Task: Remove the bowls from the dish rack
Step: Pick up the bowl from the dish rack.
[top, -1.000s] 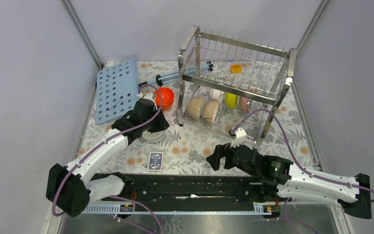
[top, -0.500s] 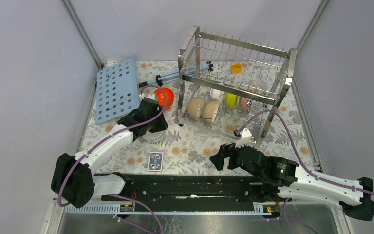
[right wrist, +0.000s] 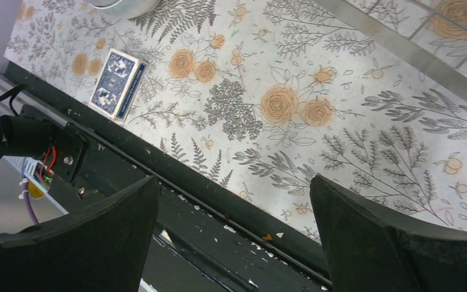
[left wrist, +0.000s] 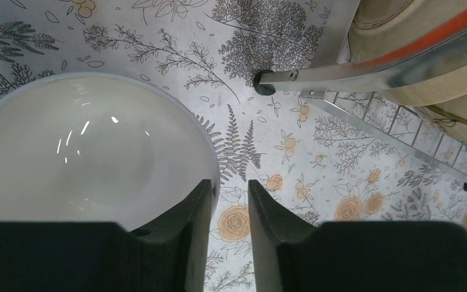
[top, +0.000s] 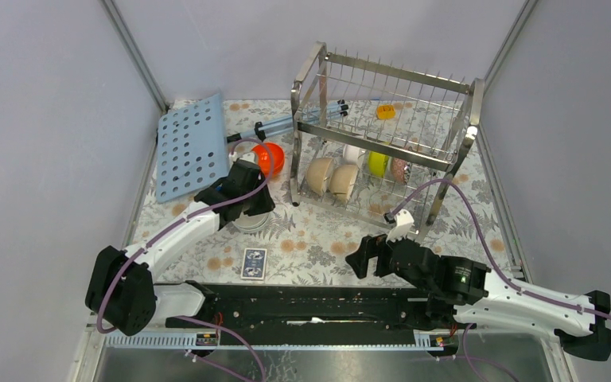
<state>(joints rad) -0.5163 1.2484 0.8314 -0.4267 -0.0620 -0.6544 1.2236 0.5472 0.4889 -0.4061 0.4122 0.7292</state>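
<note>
You have seven bowls in view. Five stand on edge in the lower tier of the dish rack (top: 374, 144): two tan bowls (top: 319, 173) (top: 344, 181) at its left end, then one white bowl (top: 354, 153), one yellow-green bowl (top: 378, 163) and one patterned bowl (top: 400, 169) toward its right. Two bowls sit on the counter (top: 318, 239) left of the rack: one orange bowl (top: 269, 157) just beside its left leg, and one larger white bowl (left wrist: 85, 158) in front of that.

Your left claw (left wrist: 230, 185) hangs over the larger white bowl's rim on the side nearest the rack. Its fingers are only narrowly apart, one over the bowl and one outside it. Bare counter shows between them, so it is pinching nothing.

Your right claw (right wrist: 234, 182) is spread wide and empty, low over the counter in front of the rack.

One small yellow thing (top: 385, 111) lies on the rack's upper tier. One blue board with holes (top: 189, 147) lies well left of the rack, and one deck of cards (top: 254, 263) lies in front and to its left.
</note>
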